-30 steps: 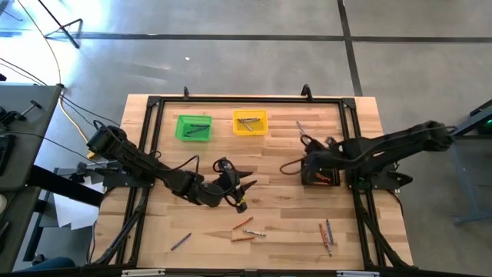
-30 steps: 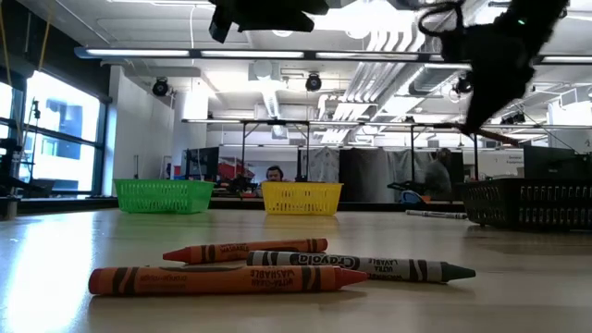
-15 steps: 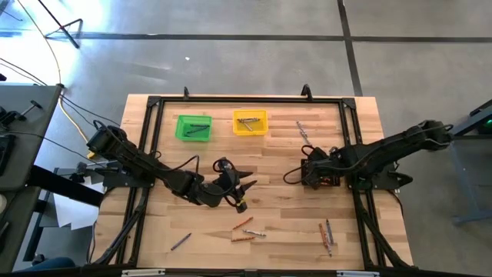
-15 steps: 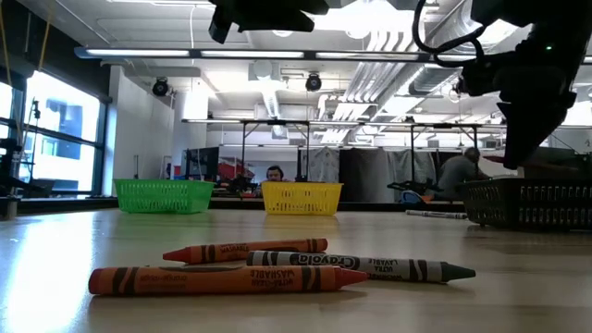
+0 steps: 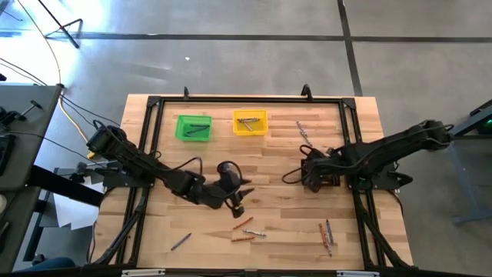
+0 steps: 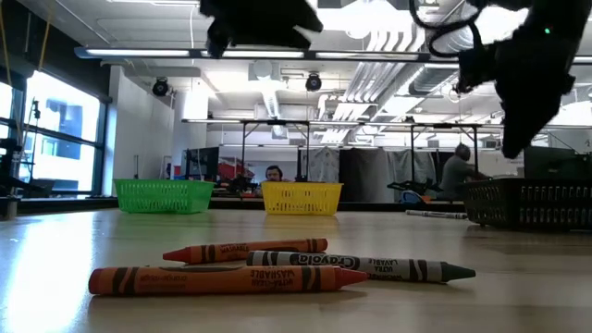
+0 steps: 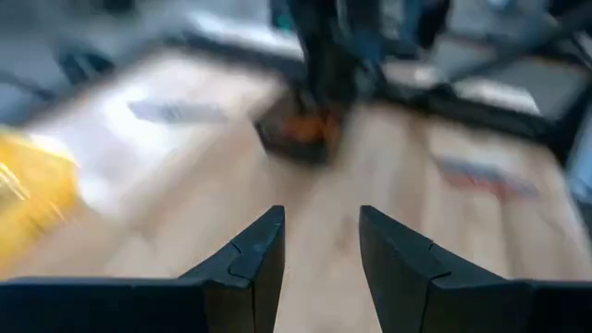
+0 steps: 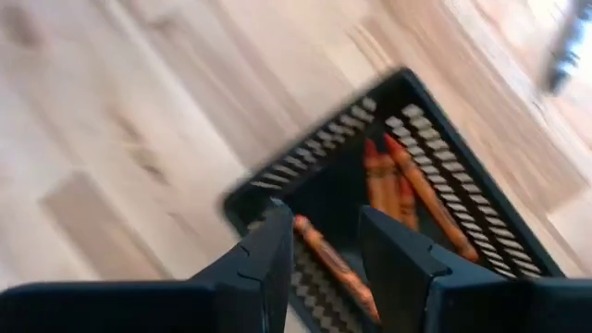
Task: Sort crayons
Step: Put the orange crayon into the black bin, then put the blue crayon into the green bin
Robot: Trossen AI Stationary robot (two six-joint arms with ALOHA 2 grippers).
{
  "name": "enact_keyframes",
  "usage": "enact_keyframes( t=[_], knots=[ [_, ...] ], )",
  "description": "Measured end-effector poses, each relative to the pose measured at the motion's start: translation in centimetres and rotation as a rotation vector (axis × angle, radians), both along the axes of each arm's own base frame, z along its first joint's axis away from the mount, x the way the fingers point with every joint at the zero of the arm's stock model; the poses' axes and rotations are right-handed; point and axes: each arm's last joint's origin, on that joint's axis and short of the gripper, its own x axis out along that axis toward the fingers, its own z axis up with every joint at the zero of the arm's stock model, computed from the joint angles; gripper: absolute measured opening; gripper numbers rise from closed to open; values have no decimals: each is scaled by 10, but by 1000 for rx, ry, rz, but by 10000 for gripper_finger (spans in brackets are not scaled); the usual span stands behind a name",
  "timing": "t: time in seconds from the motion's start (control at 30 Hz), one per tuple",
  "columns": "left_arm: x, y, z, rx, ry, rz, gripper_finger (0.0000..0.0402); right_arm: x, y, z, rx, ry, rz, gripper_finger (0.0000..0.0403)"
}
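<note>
Jaws of the right gripper [image 8: 319, 242] stand parted with nothing between them, above the black bin [image 8: 435, 139] at the surface's right, where several orange-red crayons [image 8: 407, 190] lie. Left gripper [image 7: 319, 242], jaws apart and empty, hovers mid-surface. More crayons [image 5: 247, 228] lie loose at the near side; the green bin [image 5: 193, 128] and yellow bin [image 5: 250, 121] sit far.

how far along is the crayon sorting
Partly done. Orange crayons already lie in the black bin, and the green bin and yellow bin hold some too. The right gripper hangs open over the black bin; the left gripper is open and empty. Several loose crayons still lie on the table.
</note>
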Motion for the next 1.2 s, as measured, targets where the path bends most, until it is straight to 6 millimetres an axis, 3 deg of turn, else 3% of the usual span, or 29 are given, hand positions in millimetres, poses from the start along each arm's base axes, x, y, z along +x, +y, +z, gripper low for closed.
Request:
enact_keyframes(
  t=[0.13, 0.3, 0.43, 0.6, 0.73, 0.9, 1.2],
  knots=[
    [-11, -2, -17, -235, 187, -39, 125, 14, 5, 13, 43, -133, 123, 121],
    [-43, -14, -39, -492, 507, 85, 125, 35, 13, 26, 111, -382, 273, 121],
    [-73, -40, -46, -654, 701, 153, 125, 39, 17, 31, 100, -457, 307, 122],
    [-105, -79, -46, -818, 779, 221, 125, 39, 20, 30, 56, -461, 292, 122],
    [-128, -98, -47, -885, 798, 302, 125, 38, 23, 30, 29, -464, 285, 122],
    [-146, -103, -52, -863, 829, 420, 125, 37, 27, 30, 15, -470, 259, 122],
    [-147, -112, -67, -875, 950, 427, 125, 33, 40, 30, 16, -481, 257, 122]
  ],
)
